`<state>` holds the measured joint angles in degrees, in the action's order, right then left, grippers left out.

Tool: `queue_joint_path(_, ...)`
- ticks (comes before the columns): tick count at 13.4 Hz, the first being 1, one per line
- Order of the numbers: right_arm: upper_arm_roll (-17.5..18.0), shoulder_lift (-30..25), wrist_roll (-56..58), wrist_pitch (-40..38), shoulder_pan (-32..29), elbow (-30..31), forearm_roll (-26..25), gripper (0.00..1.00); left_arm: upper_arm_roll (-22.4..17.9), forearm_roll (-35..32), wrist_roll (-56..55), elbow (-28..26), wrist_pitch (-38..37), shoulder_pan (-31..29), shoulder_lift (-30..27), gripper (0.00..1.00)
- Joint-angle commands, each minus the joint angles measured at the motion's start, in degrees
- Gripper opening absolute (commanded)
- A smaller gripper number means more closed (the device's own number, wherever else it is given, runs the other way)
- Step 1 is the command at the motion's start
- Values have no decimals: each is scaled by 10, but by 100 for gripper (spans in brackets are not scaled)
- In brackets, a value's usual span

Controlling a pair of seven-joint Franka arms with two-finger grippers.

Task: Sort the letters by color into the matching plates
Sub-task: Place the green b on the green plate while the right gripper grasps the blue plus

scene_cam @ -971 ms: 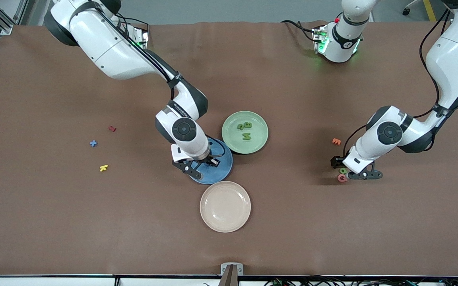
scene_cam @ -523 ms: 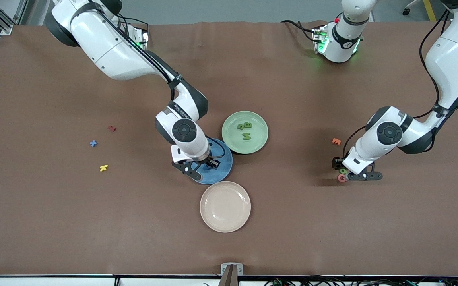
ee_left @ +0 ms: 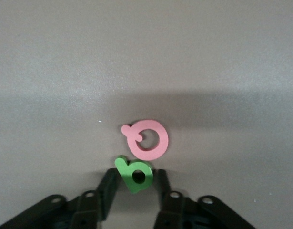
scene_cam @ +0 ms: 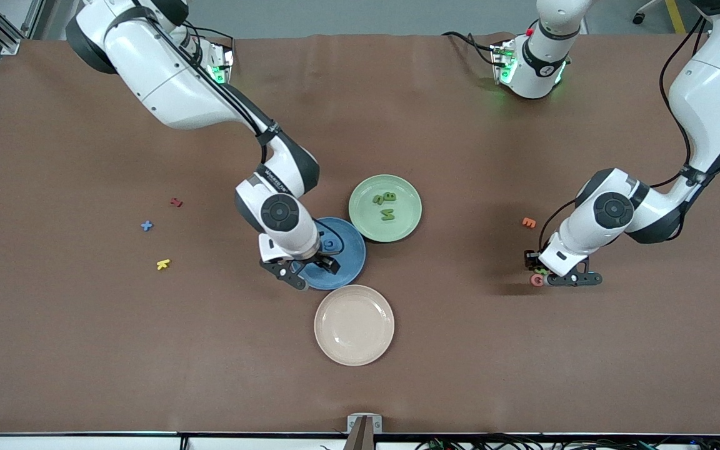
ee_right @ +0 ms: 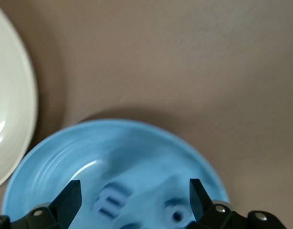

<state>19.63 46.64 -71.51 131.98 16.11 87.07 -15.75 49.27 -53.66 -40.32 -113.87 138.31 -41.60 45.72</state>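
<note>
A green letter lies on the table touching a pink letter. My left gripper is down around the green letter, fingers closing on its two sides. My right gripper hangs open low over the blue plate, nothing between its fingers. In the right wrist view a blue E and another blue letter lie in the blue plate under the right gripper. The pale green plate holds three green letters. A blue plus lies toward the right arm's end.
A cream plate sits just nearer the front camera than the blue plate. A red letter and a yellow one lie by the blue plus. An orange letter lies near the left gripper.
My right gripper opened over the blue plate and shifted a little toward the right arm's end, uncovering a blue letter in the plate. My left gripper's fingers closed in on the green letter.
</note>
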Motion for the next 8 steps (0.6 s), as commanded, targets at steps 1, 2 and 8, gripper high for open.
queue_joint_path(1, 7, -67, 35, 5, -36, 88, -7, 100, -14, -13, -6, 8, 13, 12, 14, 27)
queue_joint_path(2, 8, -88, 56, 5, -50, 114, -7, 100, -15, -13, -6, 8, 14, 12, 14, 24)
queue_joint_path(8, 8, -248, 239, 134, -188, 364, -6, 100, -15, -12, -16, 3, 13, 10, 9, 17)
